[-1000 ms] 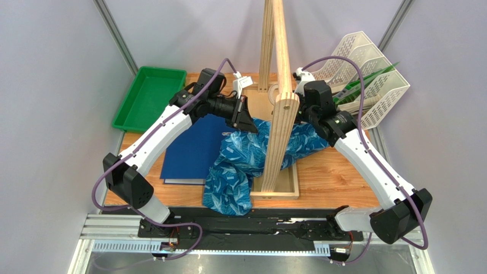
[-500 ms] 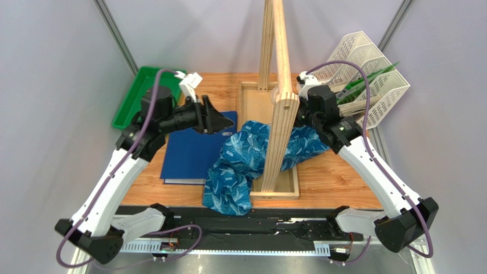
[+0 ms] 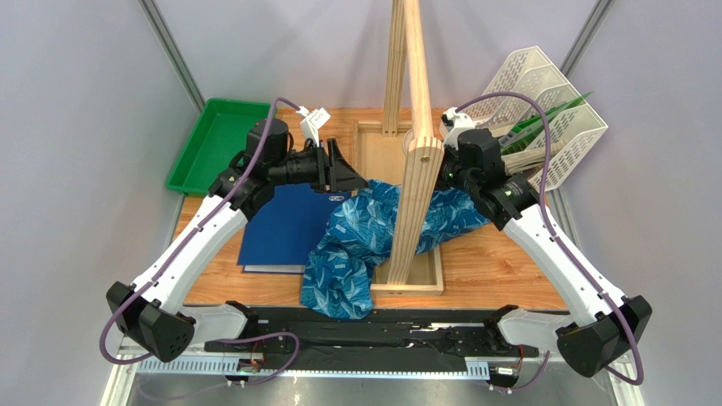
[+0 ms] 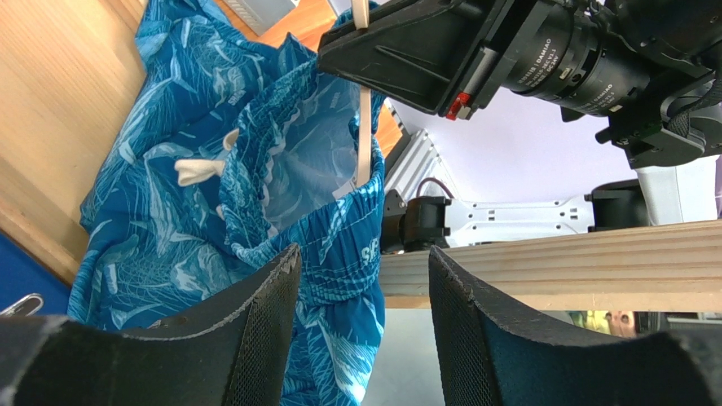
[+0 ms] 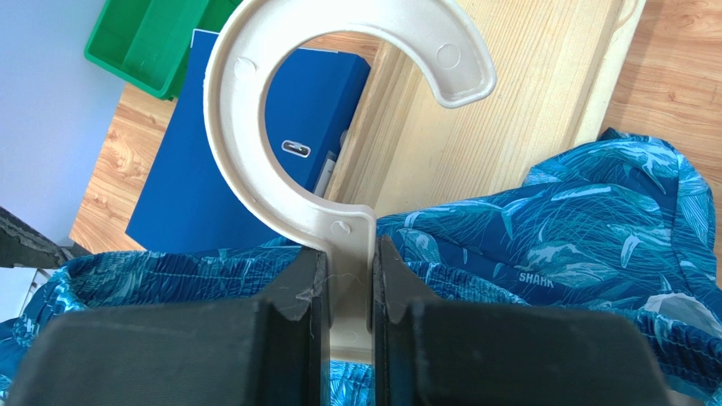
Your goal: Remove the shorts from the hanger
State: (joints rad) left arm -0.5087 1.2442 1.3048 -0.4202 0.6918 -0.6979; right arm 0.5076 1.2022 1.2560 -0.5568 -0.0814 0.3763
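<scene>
The blue wavy-print shorts [image 3: 360, 237] are held up on the hanger over the wooden stand's base and hang past the table's front edge. In the right wrist view my right gripper [image 5: 349, 254] is shut on the neck of the hanger [image 5: 241, 182], whose pale hook curls up above the shorts [image 5: 593, 220]. From above, the right gripper [image 3: 449, 173] sits half hidden behind the stand's post. My left gripper [image 3: 343, 173] is open just left of the shorts and touches nothing. In its own view the left gripper [image 4: 363, 254] frames the waistband of the shorts [image 4: 212, 169], with a pale hanger strip [image 4: 364, 127] running into it.
A thick upright wooden stand [image 3: 415, 169] rises from a shallow wooden base [image 3: 373, 144] between the arms. A dark-blue binder [image 3: 284, 224] lies flat on the left. A green tray [image 3: 220, 144] sits at the back left and a white plastic file rack at the back right.
My left gripper opened and swung left away from the shorts, then came partway back toward them. The right gripper kept its hold on the hanger and barely moved.
</scene>
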